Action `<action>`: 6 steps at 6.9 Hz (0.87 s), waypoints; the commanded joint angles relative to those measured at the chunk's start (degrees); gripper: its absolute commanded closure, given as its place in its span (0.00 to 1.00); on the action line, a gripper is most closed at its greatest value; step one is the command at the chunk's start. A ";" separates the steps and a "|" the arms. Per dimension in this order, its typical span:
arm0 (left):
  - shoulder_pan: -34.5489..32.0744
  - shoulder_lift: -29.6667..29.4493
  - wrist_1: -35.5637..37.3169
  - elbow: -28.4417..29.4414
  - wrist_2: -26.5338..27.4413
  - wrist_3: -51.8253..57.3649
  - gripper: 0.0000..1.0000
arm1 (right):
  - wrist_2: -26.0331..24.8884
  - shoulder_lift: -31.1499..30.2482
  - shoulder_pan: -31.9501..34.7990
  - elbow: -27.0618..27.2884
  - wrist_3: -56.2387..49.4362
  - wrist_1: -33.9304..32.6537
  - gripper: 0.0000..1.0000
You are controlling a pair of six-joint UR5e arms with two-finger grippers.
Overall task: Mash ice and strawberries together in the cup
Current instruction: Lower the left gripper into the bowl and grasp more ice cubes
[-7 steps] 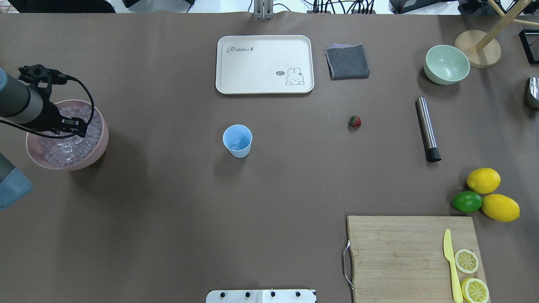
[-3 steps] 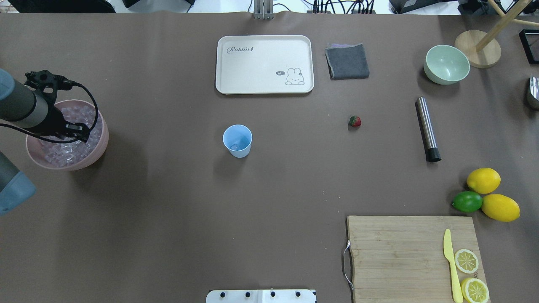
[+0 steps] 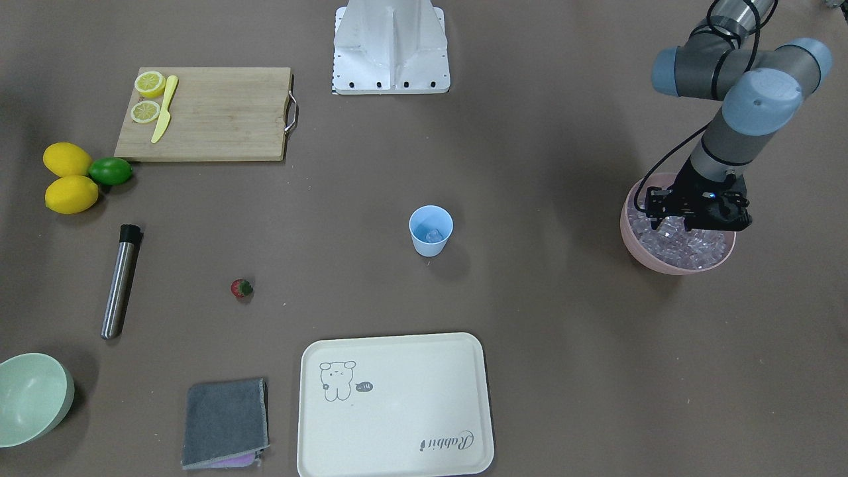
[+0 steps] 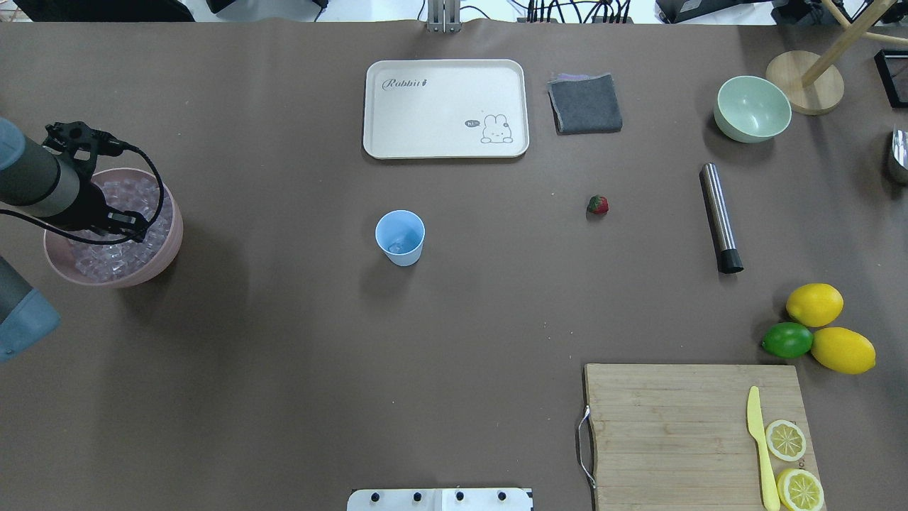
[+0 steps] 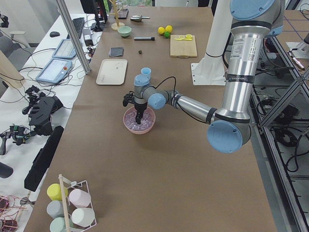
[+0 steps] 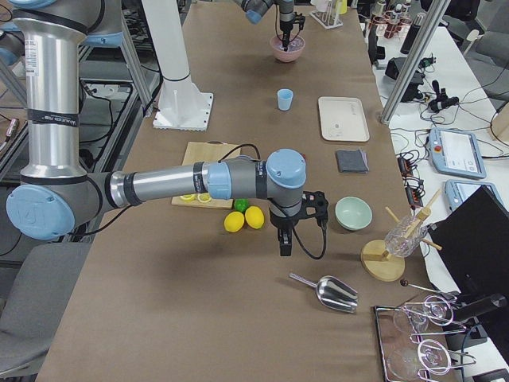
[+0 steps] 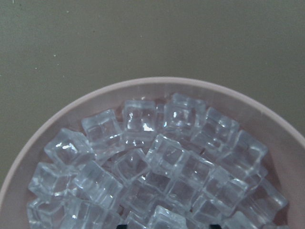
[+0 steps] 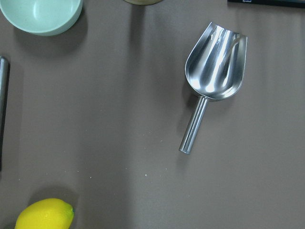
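Change since a second ago: the left gripper [image 4: 131,226] has shifted a little toward the robot's side of the round pink bowl [image 4: 170,248]. Nothing else on the table has moved.

Near row:
- Wooden cutting board [image 4: 674,426], carrying a yellow plastic knife [image 4: 759,447] and two lemon slices.
- Two whole yellow lemons, with a green lime [image 4: 787,340] just beside them.

Middle row:
- Pink bowl, heaped with clear glassy ice cubes [image 7: 157,157]. The left gripper is dipped among the top cubes. It is still parted and closing, not yet closed on a cube.
- Small light-blue tapering plastic cup [image 4: 401,245], upright, well apart from the bowl, with one ice cube [image 3: 434,235] already inside.
- Small red strawberry [image 4: 598,205] with a green top, lying on the table, not yet in the cup.
- Steel cylinder with a black end [image 4: 718,213], lying flat. It is likely the masher.

Far row:
- Cream rectangular tray [image 4: 440,106].
- Folded grey cloth [image 4: 585,104].
- Pale-green bowl [image 4: 752,106].

Off to the side:
- Right gripper [image 6: 284,243], hanging above bare table near a steel scoop [image 8: 214,62]. Its state cannot be told.

Handling, as judged:
- The cubes look hard, slick and loosely stacked. Pinch a proud top cube across two flat opposite faces.
- The cup looks light and may tip.
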 commanded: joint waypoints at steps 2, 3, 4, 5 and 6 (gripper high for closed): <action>0.08 -0.27 0.00 0.34 -0.06 0.04 0.45 | -0.03 0.00 0.05 0.13 0.00 0.00 0.00; 0.08 -0.36 0.00 0.42 0.03 -0.04 0.50 | -0.03 0.00 0.05 0.22 0.00 0.00 0.00; 0.00 -0.36 0.00 0.43 -0.06 -0.04 0.62 | -0.03 0.00 0.05 0.22 0.00 0.00 0.00; 0.08 -0.36 0.00 0.43 -0.06 0.04 0.75 | -0.03 0.00 -0.04 0.22 0.00 0.00 0.00; 0.00 -0.45 -0.09 0.69 0.03 0.04 0.87 | -0.03 0.00 -0.04 0.22 0.00 0.00 0.00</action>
